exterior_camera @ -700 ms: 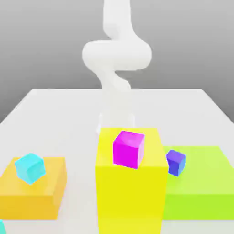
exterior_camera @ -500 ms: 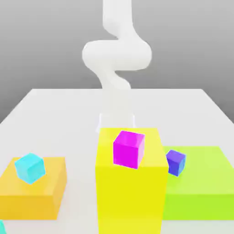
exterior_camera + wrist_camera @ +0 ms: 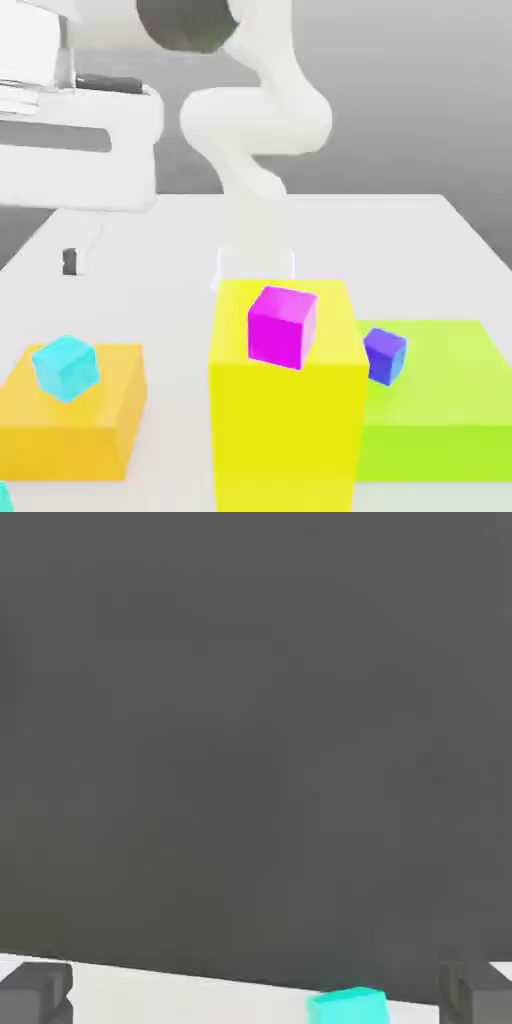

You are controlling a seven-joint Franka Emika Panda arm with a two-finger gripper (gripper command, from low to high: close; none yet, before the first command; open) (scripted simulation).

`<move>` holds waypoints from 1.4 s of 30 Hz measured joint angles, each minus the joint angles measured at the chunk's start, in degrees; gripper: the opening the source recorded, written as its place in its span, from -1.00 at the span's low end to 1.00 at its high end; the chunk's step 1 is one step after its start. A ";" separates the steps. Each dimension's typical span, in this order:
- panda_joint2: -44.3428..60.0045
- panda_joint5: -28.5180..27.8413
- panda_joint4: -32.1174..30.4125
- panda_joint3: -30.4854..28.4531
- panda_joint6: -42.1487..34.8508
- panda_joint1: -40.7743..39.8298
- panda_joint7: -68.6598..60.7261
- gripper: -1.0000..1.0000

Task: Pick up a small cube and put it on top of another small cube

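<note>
Cyan cube (image 3: 66, 368): tilted on orange block (image 3: 60, 453), exterior view's left.
Cyan piece (image 3: 5, 497): cut off at that view's lower-left corner.
My gripper (image 3: 256, 997): fingers wide apart, holding nothing.
Magenta cube (image 3: 282, 328): on yellow block (image 3: 288, 430).
Blue-purple cube (image 3: 385, 356): on green block (image 3: 440, 450).

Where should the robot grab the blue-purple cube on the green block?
Probably by two opposite upright sides of the blue-purple cube, coming from straight above. It sits turned at an angle on the green block, so the gripper should turn to match its flat sides. The tall yellow block beside it could get in the way.
</note>
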 joint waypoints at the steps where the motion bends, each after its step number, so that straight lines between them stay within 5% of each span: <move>1: 2.14 0.73 0.46 -0.03 0.34 -0.68 -1.75 0.00; 15: 31.63 8.44 7.05 3.27 8.12 -12.30 -21.06 0.00; 16: 33.26 8.85 7.43 3.72 9.32 -12.67 -21.40 -1.00; 22: 34.07 9.18 7.64 3.92 9.79 -12.85 -21.66 -1.00; 27: 26.56 6.92 5.61 1.88 4.36 -11.30 -19.70 -1.00; 42: -5.10 -7.05 -15.94 -6.36 -4.14 -4.90 17.74 -1.00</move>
